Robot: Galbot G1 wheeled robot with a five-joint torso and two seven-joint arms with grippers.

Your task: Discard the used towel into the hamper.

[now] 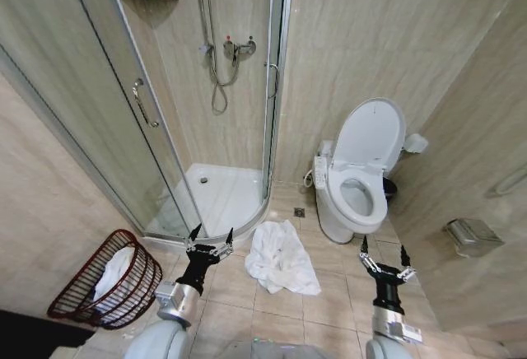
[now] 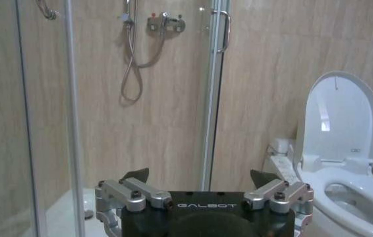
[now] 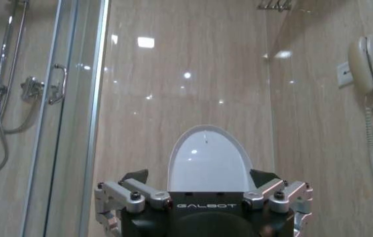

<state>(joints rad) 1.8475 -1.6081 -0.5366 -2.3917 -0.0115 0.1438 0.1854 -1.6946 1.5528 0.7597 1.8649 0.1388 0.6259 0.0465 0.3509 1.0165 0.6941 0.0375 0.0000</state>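
Towel [image 1: 282, 258] is on the floor tiles — a crumpled white heap between the shower enclosure's curved threshold and the toilet base, roughly midway between the two arms. Far left: hamper [image 1: 109, 279], dark reddish-brown wire basket, standing upright, with some white cloth already inside it. Next over, left gripper [image 1: 211, 240] is held up in the air just right of the hamper and just left of the towel, fingers spread wide, nothing between them; left wrist view confirms the same spread, with the shower hose [image 2: 132, 69] and glass door [image 2: 214, 94] ahead of it. Shower tray [image 1: 222, 194] sits behind, door open. Right of the towel: toilet [image 1: 360, 178], lid up, seat down. Right gripper [image 1: 384, 258] is raised in front of the toilet base, well apart from the towel, fingers also splayed and empty — the raised toilet lid [image 3: 209, 160] stands straight ahead in its wrist view. Wall phone [image 3: 369, 69] hangs on the right-hand wall.
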